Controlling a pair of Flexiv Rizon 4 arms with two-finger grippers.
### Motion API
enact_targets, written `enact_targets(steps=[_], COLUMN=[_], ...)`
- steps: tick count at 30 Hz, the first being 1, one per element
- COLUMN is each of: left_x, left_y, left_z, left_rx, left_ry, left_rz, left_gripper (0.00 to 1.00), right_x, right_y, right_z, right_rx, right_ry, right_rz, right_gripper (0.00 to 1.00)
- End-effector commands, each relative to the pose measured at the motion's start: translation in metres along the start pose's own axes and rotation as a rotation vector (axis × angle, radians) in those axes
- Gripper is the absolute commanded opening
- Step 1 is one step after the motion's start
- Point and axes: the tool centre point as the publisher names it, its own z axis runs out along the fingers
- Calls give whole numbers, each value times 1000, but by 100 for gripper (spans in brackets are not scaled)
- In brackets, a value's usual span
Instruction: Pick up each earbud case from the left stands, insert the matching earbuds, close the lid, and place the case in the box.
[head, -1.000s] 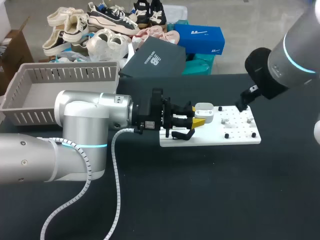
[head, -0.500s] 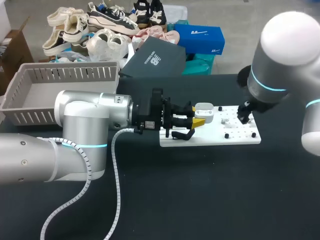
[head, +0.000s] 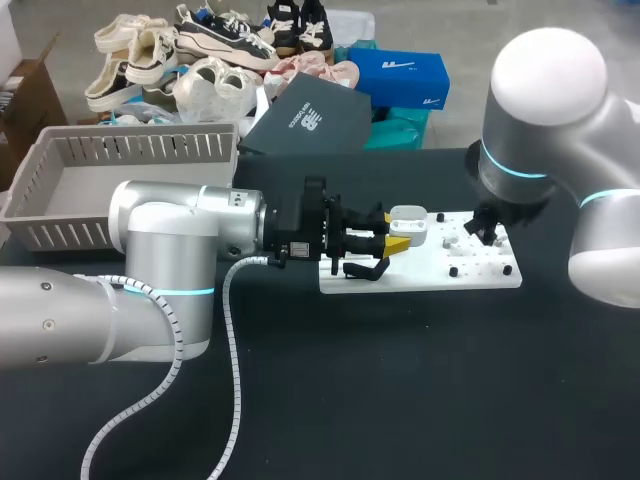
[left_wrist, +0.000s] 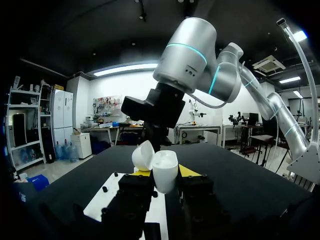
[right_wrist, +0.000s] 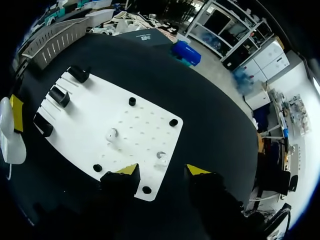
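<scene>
Black tabletop (head: 420, 400). Lying flat right of its middle, nearer the far edge: white pegboard (head: 480, 268). Sitting at the far left corner, well apart from the pegboard: grey slatted basket (head: 150, 150).

A robotics lab bench. Two silver robot arms (head: 160, 250) with glowing blue joint rings meet over a black table (head: 400, 400). A white drilled fixture board (head: 440, 278) with black pegs lies below the right gripper (right_wrist: 163, 170). A grey slatted basket (head: 120, 150) stands well back from the left gripper (head: 385, 242).
</scene>
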Motion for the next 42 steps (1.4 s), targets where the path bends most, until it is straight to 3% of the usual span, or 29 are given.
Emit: enact_targets(steps=[1, 10, 12, 42], left_x=[0, 0, 0, 0], left_y=[-1, -1, -1, -1], left_z=[0, 0, 0, 0], left_rx=[-4, -4, -4, -4], left_ry=[-2, -2, -2, -2], left_rz=[1, 1, 1, 1], left_gripper=[0, 0, 0, 0], right_x=[-4, -2, -1, 1], right_y=[-1, -1, 0, 1], right_z=[4, 15, 17, 32], right_rx=[-5, -20, -22, -28], right_ry=[13, 43, 47, 90], right_rz=[0, 1, 2, 11], right_gripper=[49, 49, 55, 38])
